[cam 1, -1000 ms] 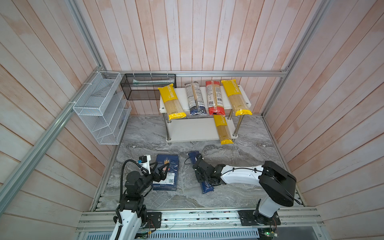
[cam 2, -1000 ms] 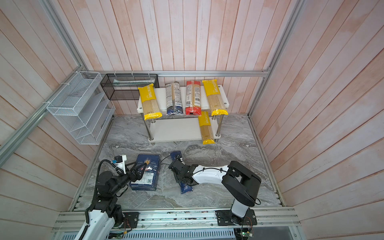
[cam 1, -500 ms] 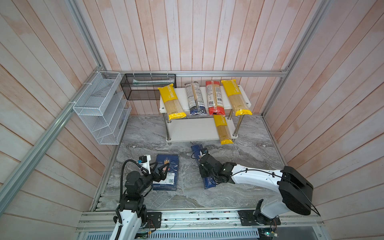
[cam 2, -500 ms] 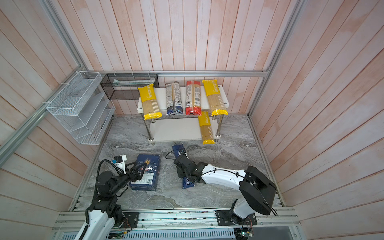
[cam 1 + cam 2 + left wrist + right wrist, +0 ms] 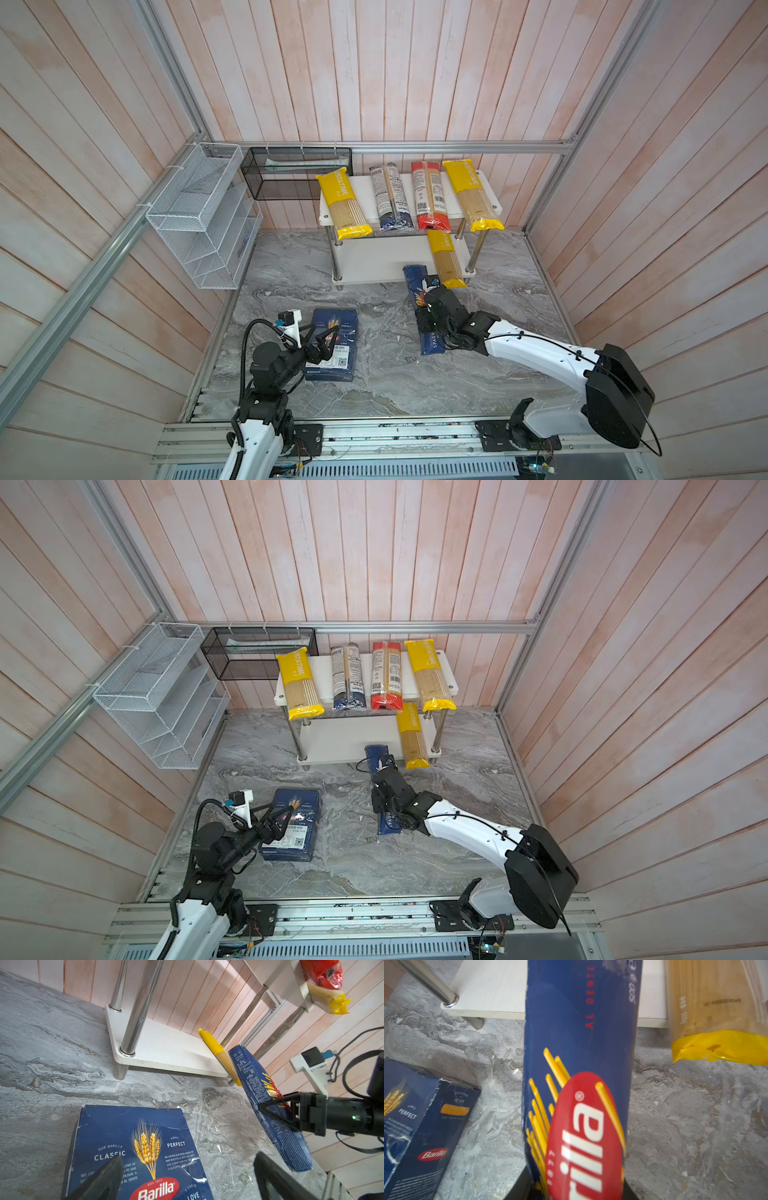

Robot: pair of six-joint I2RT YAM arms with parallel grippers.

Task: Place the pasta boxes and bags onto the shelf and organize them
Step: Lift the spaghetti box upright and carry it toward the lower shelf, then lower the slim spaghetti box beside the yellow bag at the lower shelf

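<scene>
The right tool (image 5: 430, 322) clamps the long, narrow dark blue cardboard spaghetti box (image 5: 579, 1022) partway along its length. The box's far end pokes over the near edge of the lower white board of the low two-tier shelf (image 5: 374, 257), just left of a slim yellow pasta bag (image 5: 444, 259) lying there; whether that end rests on the board cannot be told. On the top board a yellow bag (image 5: 345, 203), a dark blue and clear bag (image 5: 390, 199), a red bag (image 5: 430, 195) and a second yellow bag (image 5: 471, 195) lie side by side. At the near left of the grey marbled worktop (image 5: 374, 399), the left tool (image 5: 323, 334) hangs wide open over the wide, flat dark blue cardboard pasta box (image 5: 135, 1126), gripping nothing. The step in hand looks to be shelving the spaghetti box. The next move probably calls for sliding it farther in, parallel to the yellow pasta bag and clear of the chrome post (image 5: 476, 253), before letting go. The flat box is not yet shelved.
</scene>
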